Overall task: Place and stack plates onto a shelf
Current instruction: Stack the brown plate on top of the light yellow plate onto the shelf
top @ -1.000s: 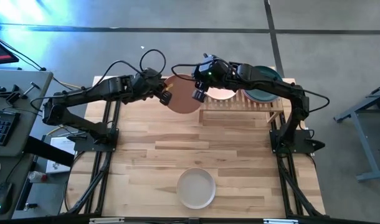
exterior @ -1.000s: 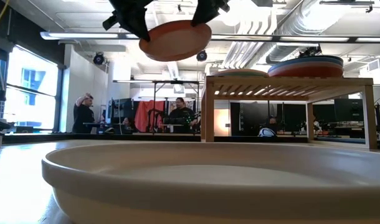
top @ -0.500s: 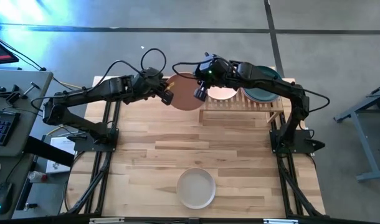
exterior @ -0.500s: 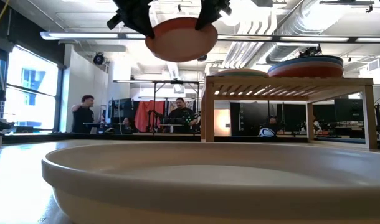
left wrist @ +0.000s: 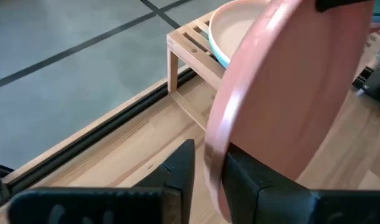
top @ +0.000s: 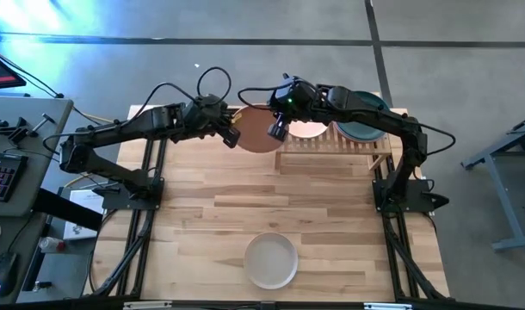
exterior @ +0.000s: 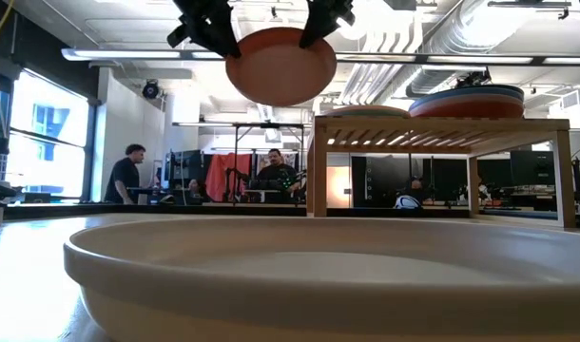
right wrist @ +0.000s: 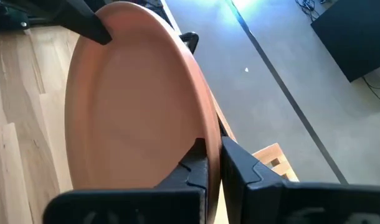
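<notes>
Our left gripper (top: 231, 135) is letting go of one edge of the terracotta plate (top: 256, 129). Our right gripper (top: 277, 129) pinches the other edge. We hold it up in the air beside the shelf (top: 336, 140), so it can clear the top.

No legible text — none anywhere.

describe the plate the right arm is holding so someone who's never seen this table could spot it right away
Find the bamboo shelf at the table's far edge. Just off its left end, the terracotta plate hangs in the air, gripped at the rim by the right tool as the left tool lets go of the opposite rim. It alone is airborne; the others lie flat.
</notes>
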